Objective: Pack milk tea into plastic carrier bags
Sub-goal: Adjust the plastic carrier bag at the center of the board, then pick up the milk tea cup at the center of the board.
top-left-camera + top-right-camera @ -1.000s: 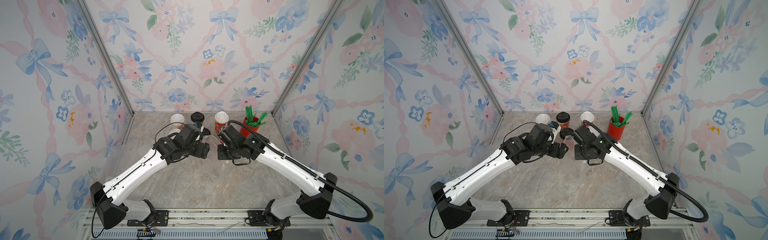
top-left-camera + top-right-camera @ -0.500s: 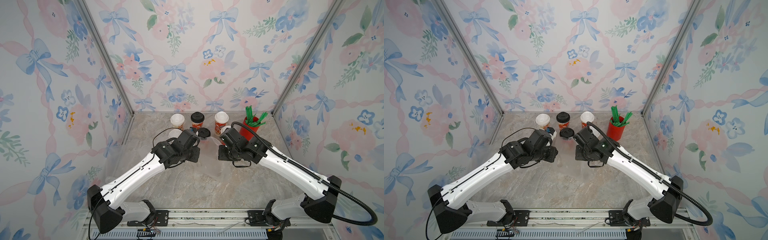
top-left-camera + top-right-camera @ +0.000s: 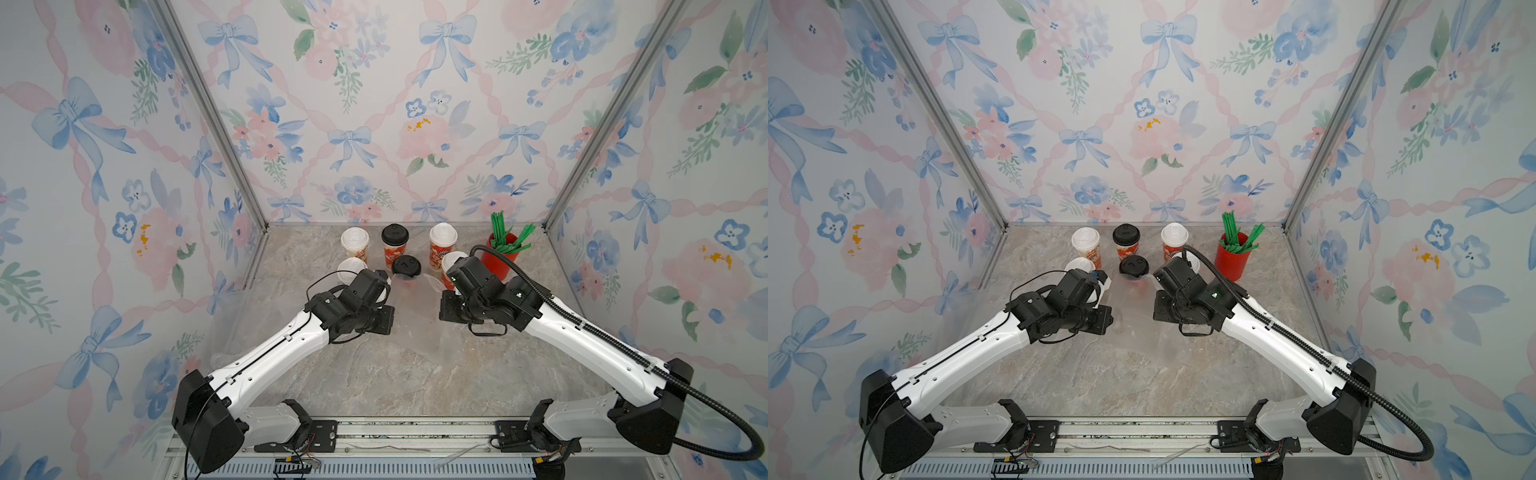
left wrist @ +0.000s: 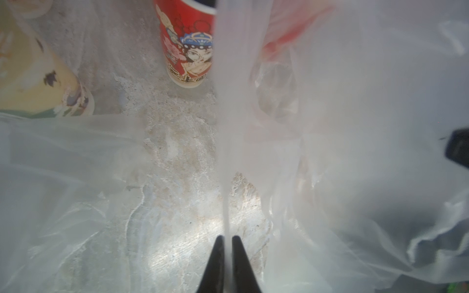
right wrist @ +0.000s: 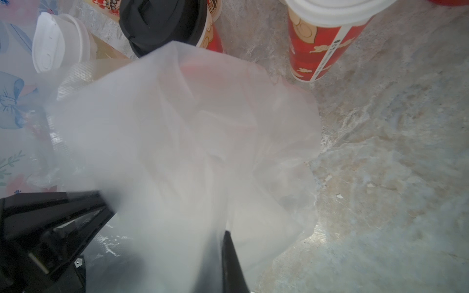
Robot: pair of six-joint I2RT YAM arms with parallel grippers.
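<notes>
Stretching crosswise between both arms, a clear plastic carrier bag (image 3: 415, 309) is held spread in mid-scene. The left gripper (image 4: 227, 242) is clamped on a thin handle strip, and the right gripper (image 5: 221, 238) is likewise pinched tight on the film. A black-lidded red cup (image 3: 406, 266) is seen at the bag's far edge, standing outside it, behind the hazy plastic. A white-lidded red cup (image 3: 451, 257) is stood just beside the right wrist. A second earlier the left jaws were agape and the arms huddled closer.
</notes>
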